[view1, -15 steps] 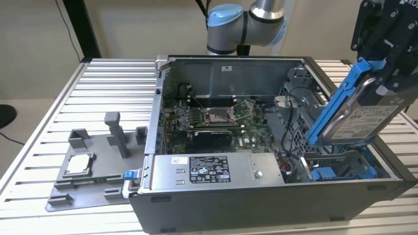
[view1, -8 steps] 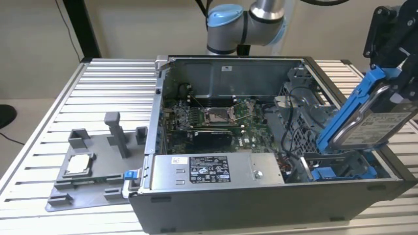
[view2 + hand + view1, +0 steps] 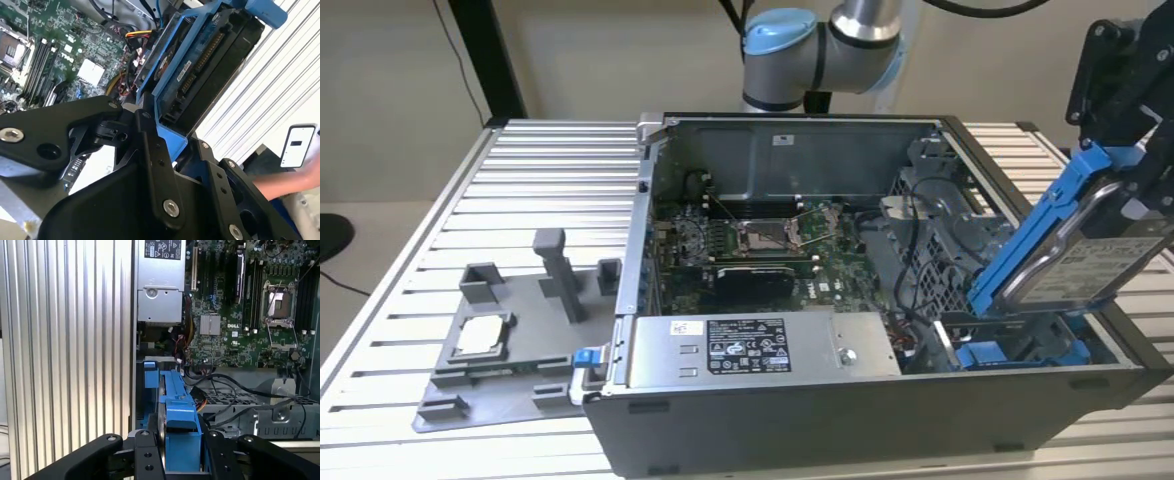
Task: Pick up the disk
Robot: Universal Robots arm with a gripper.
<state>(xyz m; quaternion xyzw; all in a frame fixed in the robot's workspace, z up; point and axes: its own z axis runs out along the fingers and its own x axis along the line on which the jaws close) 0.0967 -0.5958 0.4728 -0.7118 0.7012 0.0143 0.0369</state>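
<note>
One disk (image 3: pixel 1083 262), silver with a white label and clipped in a blue plastic frame, is seen tilted steeply and lifted partly out of the open computer case (image 3: pixel 854 400) at about four o'clock in the exterior view. It is pinched at its upper end by the black gripper (image 3: pixel 1137 150), whose fingers are pressed against the blue frame's edge, as seen in both wrist views (image 3: pixel 181 450) (image 3: pixel 165 140). The lower end of the disk is held just above the blue drive bay (image 3: pixel 1014 352). A motherboard (image 3: pixel 761 240) is exposed inside the case, with a grey power supply box (image 3: pixel 754 345) at six o'clock from it.
</note>
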